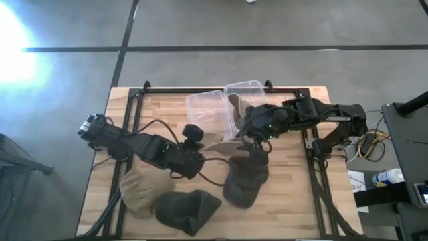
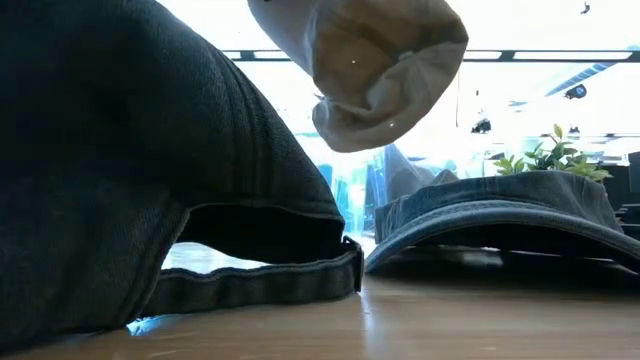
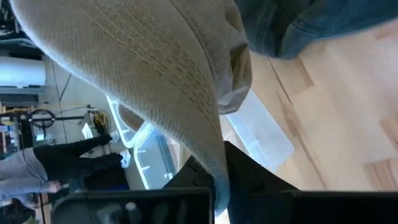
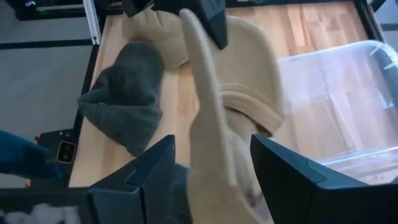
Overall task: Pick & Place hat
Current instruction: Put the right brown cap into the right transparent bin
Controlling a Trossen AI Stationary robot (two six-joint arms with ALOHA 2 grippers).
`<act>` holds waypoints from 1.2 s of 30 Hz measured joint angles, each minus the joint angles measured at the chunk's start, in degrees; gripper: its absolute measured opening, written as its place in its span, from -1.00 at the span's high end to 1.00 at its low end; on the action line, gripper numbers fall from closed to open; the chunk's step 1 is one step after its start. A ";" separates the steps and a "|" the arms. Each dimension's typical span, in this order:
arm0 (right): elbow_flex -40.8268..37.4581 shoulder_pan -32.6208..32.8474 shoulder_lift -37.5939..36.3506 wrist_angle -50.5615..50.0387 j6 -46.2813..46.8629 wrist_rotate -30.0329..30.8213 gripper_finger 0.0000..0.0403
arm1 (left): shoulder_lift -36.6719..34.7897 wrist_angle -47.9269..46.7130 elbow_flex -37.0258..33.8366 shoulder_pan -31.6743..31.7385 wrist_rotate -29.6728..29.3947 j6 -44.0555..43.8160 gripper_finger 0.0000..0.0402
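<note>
Both arms are meeting over the middle of the wooden table (image 1: 294, 201). The left gripper (image 1: 204, 152) is reaching in from the left, the right gripper (image 1: 249, 134) from the right, and a beige cap (image 1: 224, 147) is stretching between them, the left gripper holding it and the right gripper open around it. Just beyond, two clear plastic bins (image 1: 208, 110) are sitting side by side. A dark grey cap (image 1: 246, 177) is lying below the right gripper, another dark cap (image 1: 188, 211) is resting at the near edge, and a tan hat (image 1: 137, 191) is sitting beside it.
</note>
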 joint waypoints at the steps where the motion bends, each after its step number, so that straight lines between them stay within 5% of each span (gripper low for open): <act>1: -0.56 0.10 0.00 0.45 -0.04 0.02 -0.02 | 0.00 0.51 0.00 0.12 0.22 0.04 0.95; 15: -4.53 0.06 0.39 6.10 1.65 -2.41 0.02 | 0.09 8.68 -0.26 1.81 2.59 4.06 0.94; 27: -5.75 -1.80 0.39 7.99 2.06 -7.52 0.83 | 0.50 13.43 -0.44 3.03 5.35 6.38 0.92; 36: -5.75 -3.21 -0.79 8.24 2.32 0.89 0.93 | -0.99 12.12 -0.37 2.96 0.25 -9.94 0.40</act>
